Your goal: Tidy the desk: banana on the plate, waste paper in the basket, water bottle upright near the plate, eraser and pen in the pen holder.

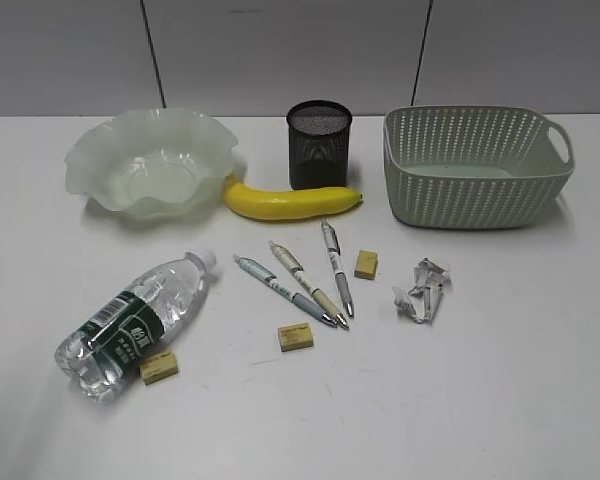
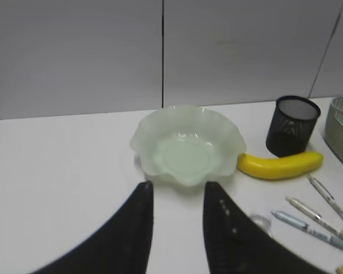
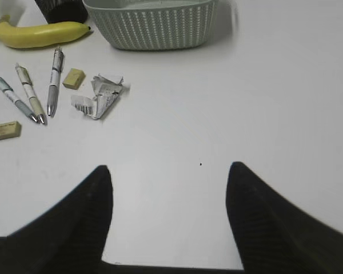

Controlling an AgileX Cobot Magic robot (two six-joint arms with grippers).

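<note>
So the white desk (image 1: pixel 520 400) takes up pretty much everything, with stuff scattered all over it. Biggest thing on it is the sage-green basket (image 1: pixel 477 180) at the back right, nothing in it, then the ruffled pale-green plate (image 1: pixel 150 160) at the back left, also bare. The water bottle (image 1: pixel 135 325) is lying on its side front left, cap pointing toward the middle. The banana (image 1: pixel 290 202) sits on the desk between plate and basket, right in front of the black mesh pen holder (image 1: pixel 319 143). Three pens (image 1: pixel 300 275) are fanned out mid-desk, the crumpled waste paper (image 1: pixel 423 290) is just to their right, and three little yellow erasers (image 1: pixel 295 337) are dotted around. Left gripper (image 2: pixel 178 197) has its jaws partly apart, holding nothing; right gripper (image 3: pixel 168 177) is spread wide over bare desk.
</note>
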